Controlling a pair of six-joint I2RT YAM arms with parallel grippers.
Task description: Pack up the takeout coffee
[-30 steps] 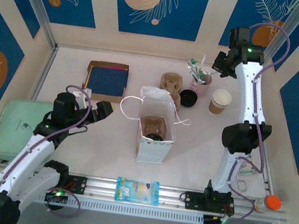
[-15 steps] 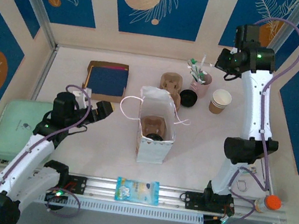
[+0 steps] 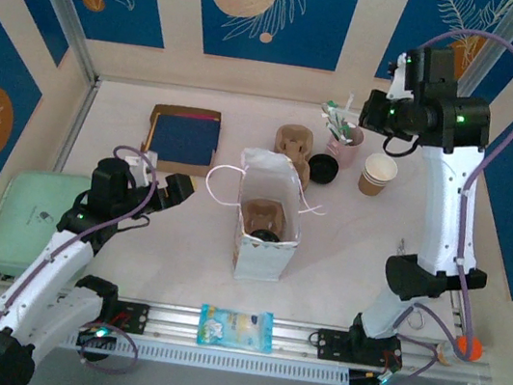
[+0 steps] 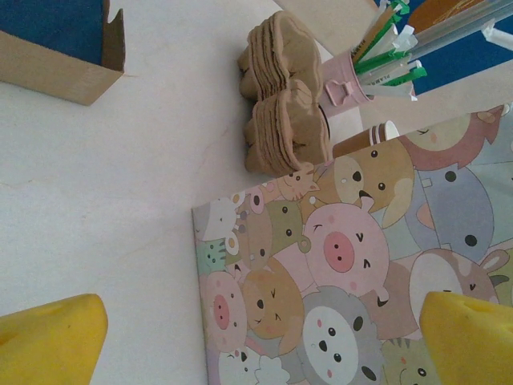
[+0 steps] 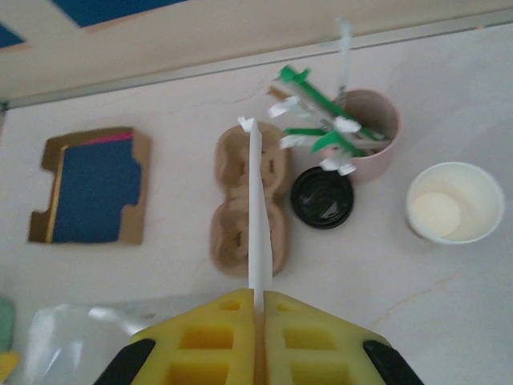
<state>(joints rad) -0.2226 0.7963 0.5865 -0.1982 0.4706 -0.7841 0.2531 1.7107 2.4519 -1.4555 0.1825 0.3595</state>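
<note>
Right of the printed bag [image 3: 264, 257] and farther back, a stack of empty paper cups stands upright, just right of the pink cup [image 3: 344, 151]. Right gripper [image 5: 258, 301] pinches a white wrapped stirrer [image 5: 256, 200]. Left gripper [image 3: 177, 190], left of the bag, stands spread and empty.

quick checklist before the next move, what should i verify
1. right fingers shut on the white wrapped stick: ok
2. left fingers open, holding nothing: ok
3. bag upright, mouth open: ok
4. takeout coffee upright: ok
5. lid on it: ok, black lid on the table is a spare
6. free room in the bag: cannot tell, something brown sits inside
</note>
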